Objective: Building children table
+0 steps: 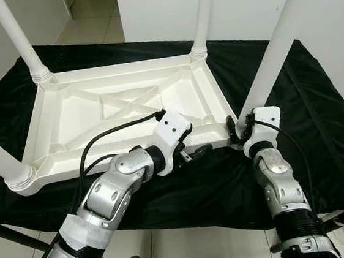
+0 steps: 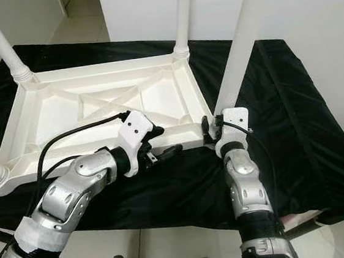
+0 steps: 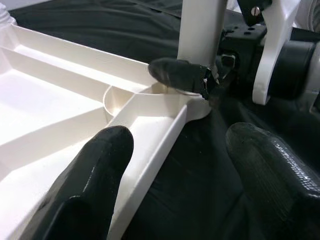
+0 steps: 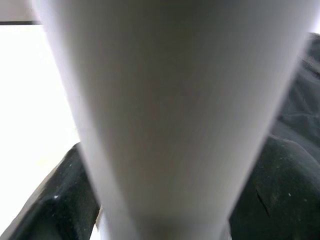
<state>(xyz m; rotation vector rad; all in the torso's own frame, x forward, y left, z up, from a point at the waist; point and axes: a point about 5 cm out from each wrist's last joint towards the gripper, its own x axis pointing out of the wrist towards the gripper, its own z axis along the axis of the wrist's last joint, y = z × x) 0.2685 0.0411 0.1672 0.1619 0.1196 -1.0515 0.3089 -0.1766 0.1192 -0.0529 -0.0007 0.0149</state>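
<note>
While the right tool point(image 1: 238, 128) pinches the leg point(image 1: 274, 50) into its corner socket, the spread left tool point(image 1: 194, 154) steadies the upturned tabletop point(image 1: 121, 110).

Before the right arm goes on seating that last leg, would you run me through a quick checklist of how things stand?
1. Tabletop lies upside down on the black cloth: ok.
2. Fourth leg stands at the near right corner socket: ok.
3. Right gripper closed around the leg's base: ok.
4. Leg fully seated in the socket: cannot tell.
5. Left gripper open, straddling the tabletop's near rim beside that corner, gripping nothing: ok.
6. Three other legs standing in their corners: ok.
</note>
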